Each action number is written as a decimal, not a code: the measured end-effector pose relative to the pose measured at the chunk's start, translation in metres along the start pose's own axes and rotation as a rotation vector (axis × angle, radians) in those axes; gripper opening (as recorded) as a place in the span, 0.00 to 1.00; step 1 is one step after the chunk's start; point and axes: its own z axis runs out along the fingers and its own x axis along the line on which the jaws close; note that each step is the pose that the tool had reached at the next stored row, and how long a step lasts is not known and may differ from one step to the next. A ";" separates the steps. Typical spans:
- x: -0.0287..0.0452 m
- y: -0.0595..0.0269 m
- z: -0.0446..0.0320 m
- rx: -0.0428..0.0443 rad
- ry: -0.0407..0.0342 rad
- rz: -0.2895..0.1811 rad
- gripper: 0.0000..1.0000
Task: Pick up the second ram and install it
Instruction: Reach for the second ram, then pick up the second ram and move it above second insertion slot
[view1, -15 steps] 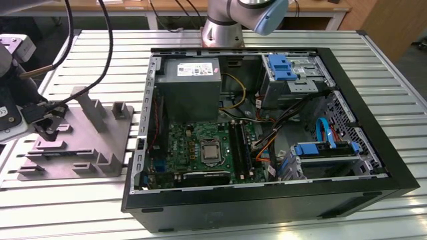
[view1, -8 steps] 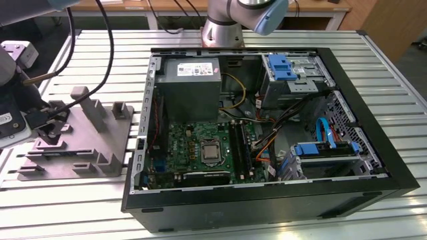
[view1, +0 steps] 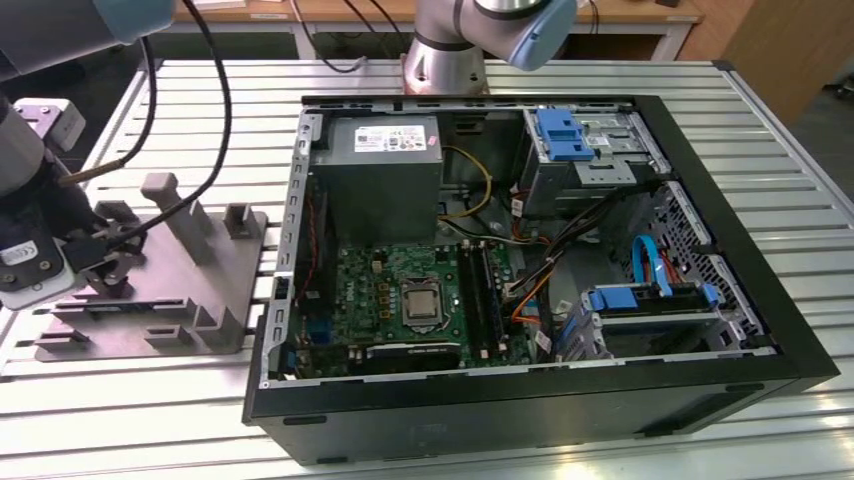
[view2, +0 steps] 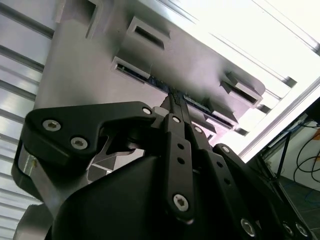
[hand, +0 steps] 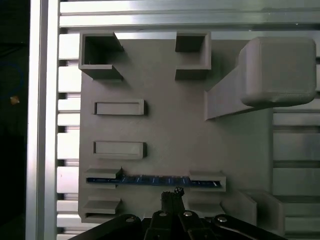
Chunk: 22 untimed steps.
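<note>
The second ram is a thin dark stick standing on edge in a slot of the grey fixture; it also shows in the second wrist view as the ram. My gripper hangs right over the stick's middle, its black fingers drawn together with nothing visibly between them. Its tip sits at the stick's upper edge; I cannot tell whether they touch. In the exterior view the gripper is low over the fixture at that view's left.
An open computer case fills the exterior view's middle and right, with the green board and its long black slots inside. Grey posts rise from the fixture beside the gripper. Cables trail from the arm.
</note>
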 end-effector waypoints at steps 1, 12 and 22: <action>-0.0001 -0.0001 0.0018 0.0000 0.0000 0.000 0.10; -0.0002 -0.0005 0.0104 0.0001 0.0000 0.000 0.10; -0.0001 -0.0005 0.0106 0.0004 0.0005 -0.012 0.10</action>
